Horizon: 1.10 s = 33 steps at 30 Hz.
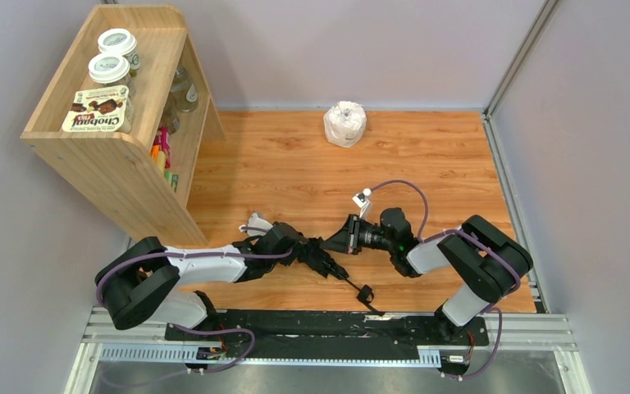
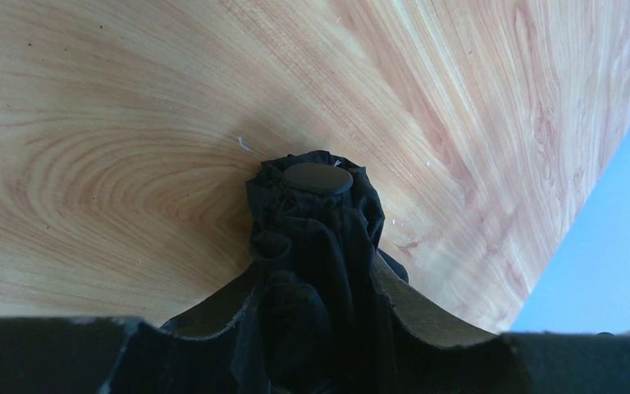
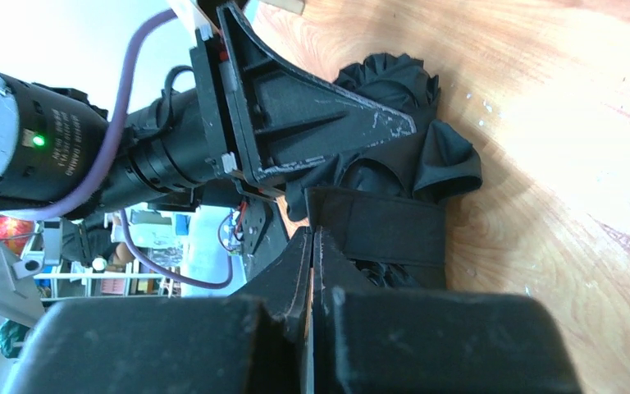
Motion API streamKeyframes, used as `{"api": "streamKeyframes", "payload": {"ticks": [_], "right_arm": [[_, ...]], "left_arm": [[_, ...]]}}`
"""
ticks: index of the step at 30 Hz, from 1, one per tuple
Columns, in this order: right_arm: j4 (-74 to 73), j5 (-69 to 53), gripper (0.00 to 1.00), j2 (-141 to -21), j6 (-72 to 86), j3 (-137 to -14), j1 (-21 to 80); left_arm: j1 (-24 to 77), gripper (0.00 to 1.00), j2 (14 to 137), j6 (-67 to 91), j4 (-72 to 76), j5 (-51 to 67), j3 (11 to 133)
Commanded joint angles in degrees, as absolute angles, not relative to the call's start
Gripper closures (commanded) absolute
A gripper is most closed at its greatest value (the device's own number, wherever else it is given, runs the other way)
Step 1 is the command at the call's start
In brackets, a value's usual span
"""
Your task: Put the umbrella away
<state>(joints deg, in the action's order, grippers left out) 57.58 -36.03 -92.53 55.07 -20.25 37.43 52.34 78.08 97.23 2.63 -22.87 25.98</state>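
Gathering-and-fastening step. Lying mid-tabletop [image 1: 279,164] between both arms: umbrella [image 2: 316,222], shaft pointing toward arm bases. Clamped round bunched canopy by left jaws, a third apart. Right jaws pressed together at closure strap [image 3: 385,234], possibly pinching its edge. Next: wrapping strap tight, then stowing.

All three views share the umbrella [image 2: 312,222]. The top camera looks down from far above it. Both wrist cameras face it close up.
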Motion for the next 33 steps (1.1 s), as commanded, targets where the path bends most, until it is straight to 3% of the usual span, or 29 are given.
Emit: {"api": "streamKeyframes", "payload": {"ticks": [1, 18, 24, 33], "right_arm": [[55.0, -35.2, 1.0, -89.9, 48.7, -20.5, 39.0], [24.3, -23.7, 1.0, -84.6, 30.1, -29.3, 46.5], [13.9, -15.0, 1.0, -84.9, 25.4, -32.4, 49.7], [-8.7, 8.1, 1.0, -91.5, 20.3, -43.3, 61.1]], "left_arm": [[51.7, 1.0, 80.8, 92.9, -7.2, -29.7, 22.8], [50.7, 1.0, 79.5, 88.9, -6.2, -28.8, 22.9], [50.4, 1.0, 78.8, 87.7, -6.5, -28.7, 23.2], [50.4, 1.0, 77.5, 85.4, -8.0, -29.3, 24.2]]}}
